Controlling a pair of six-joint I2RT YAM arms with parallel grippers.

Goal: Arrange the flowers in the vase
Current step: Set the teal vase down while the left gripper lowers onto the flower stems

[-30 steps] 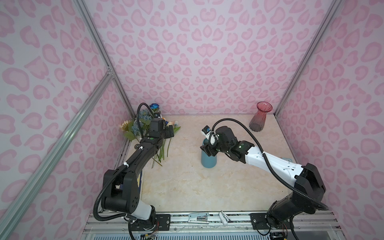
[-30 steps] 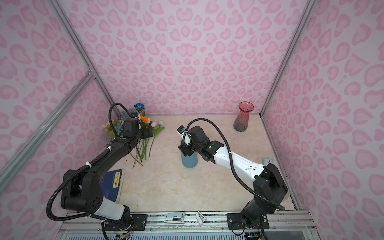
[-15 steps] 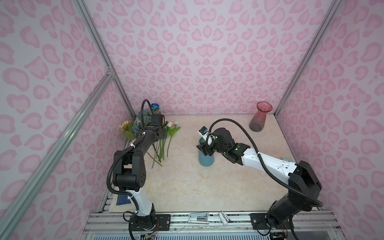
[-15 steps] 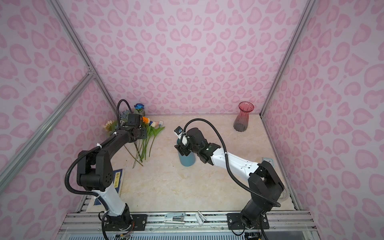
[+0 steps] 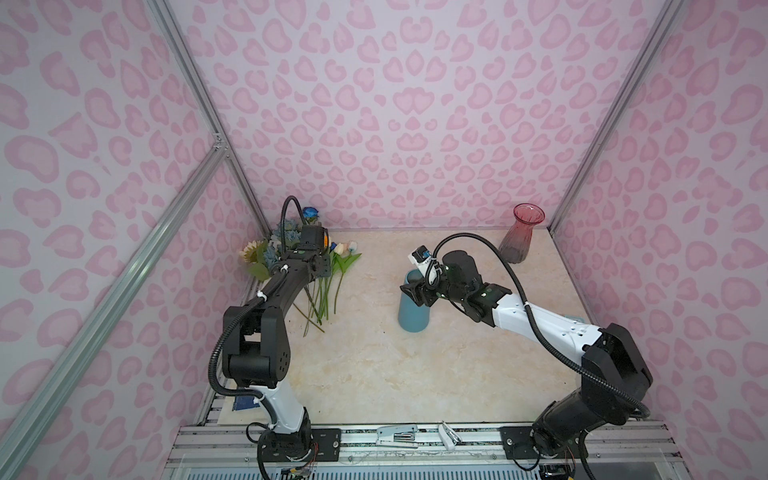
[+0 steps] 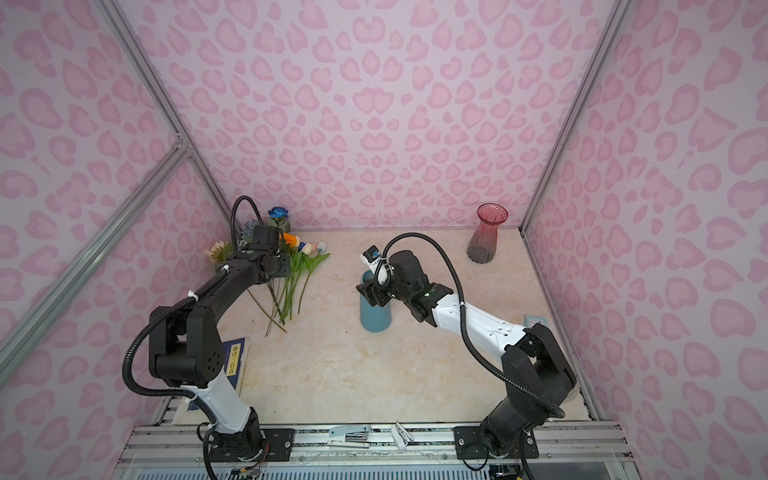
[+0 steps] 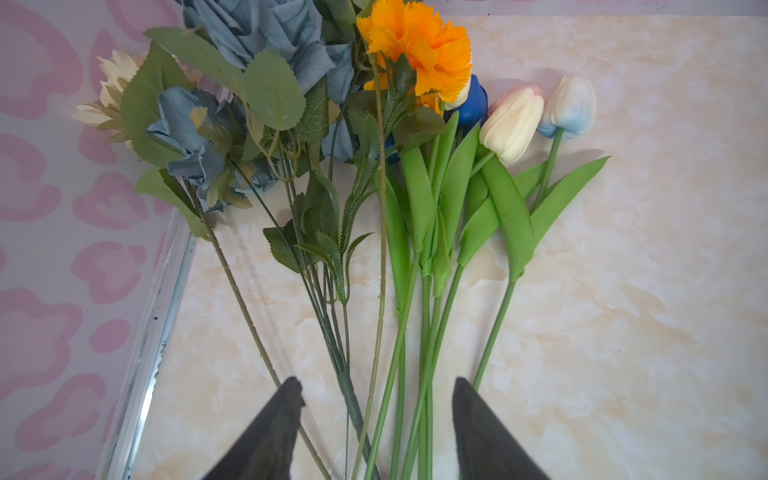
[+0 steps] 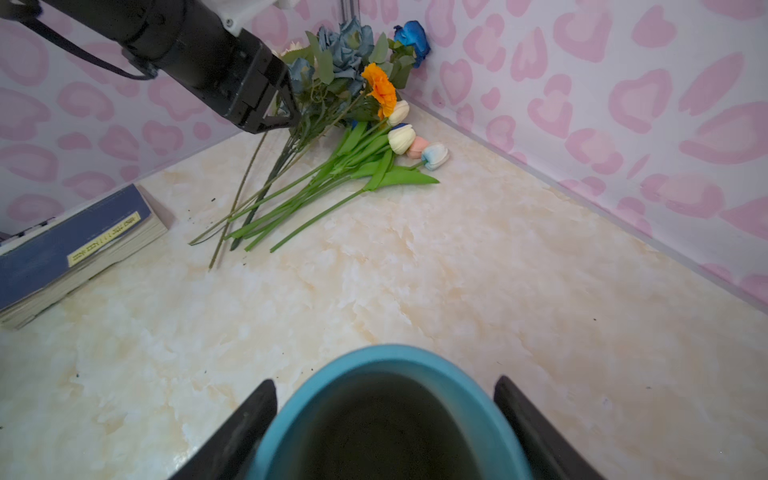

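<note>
The flowers [image 5: 320,291] lie in a bunch at the back left corner, heads toward the wall: orange marigold [image 7: 419,45], dusty-blue roses [image 7: 266,29], cream sunflower [image 7: 108,87], pale tulips [image 7: 515,120] and a bright blue rose [image 8: 411,35]. My left gripper [image 7: 376,380] is open, well above the table. Its fingers are spread above several green stems [image 7: 399,365] with gaps on both sides. It also shows in both top views [image 5: 322,270] [image 6: 282,270]. My right gripper [image 8: 385,380] [image 5: 415,291] is shut on the rim of the blue vase [image 8: 386,353] [image 5: 412,318], which stands mid-table and is empty inside.
A red glass vase [image 5: 521,235] [image 6: 486,239] stands at the back right corner. A blue book [image 8: 70,249] [image 6: 235,357] lies at the left edge by the left arm's base. Pink patterned walls close three sides. Small tools [image 5: 397,434] lie on the front rail.
The left arm's elbow folded back and its gripper came down but stayed well above the stems, its jaws narrowing. The right gripper and the blue vase stayed nearly in place.
</note>
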